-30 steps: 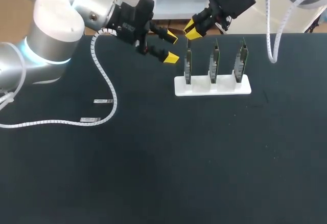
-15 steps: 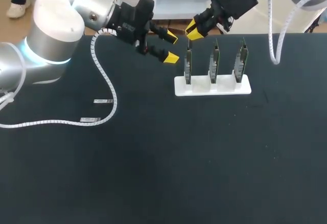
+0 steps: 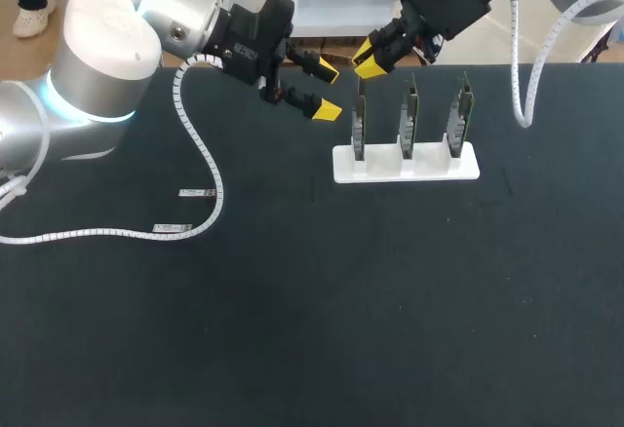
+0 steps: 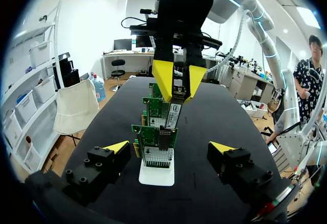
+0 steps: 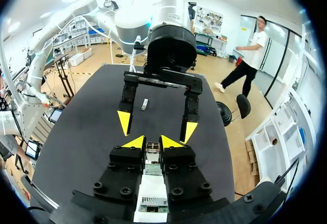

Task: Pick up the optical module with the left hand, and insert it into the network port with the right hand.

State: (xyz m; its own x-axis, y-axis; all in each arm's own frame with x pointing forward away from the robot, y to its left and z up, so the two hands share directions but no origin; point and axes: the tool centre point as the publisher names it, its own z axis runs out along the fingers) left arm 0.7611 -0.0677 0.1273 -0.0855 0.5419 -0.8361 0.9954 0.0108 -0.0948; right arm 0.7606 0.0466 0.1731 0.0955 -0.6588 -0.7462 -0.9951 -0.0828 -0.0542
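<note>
My right gripper (image 3: 367, 57) hangs over the leftmost of three green network cards (image 3: 359, 127) that stand upright in a white stand (image 3: 405, 166). It is shut on a slim silver optical module (image 4: 173, 113), which points down at the port of the nearest card (image 4: 155, 141). In the right wrist view the module (image 5: 152, 151) sits between my right gripper (image 5: 153, 142) and the stand (image 5: 151, 190) below. My left gripper (image 3: 326, 90) is open and empty, just left of the cards. The left wrist view shows my left gripper (image 4: 168, 149) facing the card row end-on.
Two spare modules (image 3: 197, 193) (image 3: 174, 228) lie on the black table at the left, beside the left arm's white coiled cable (image 3: 207, 159). One spare (image 5: 144, 104) shows beyond the left gripper (image 5: 156, 126) in the right wrist view. The front of the table is bare.
The right gripper has barely moved with the module in it. The left arm has stayed put.
</note>
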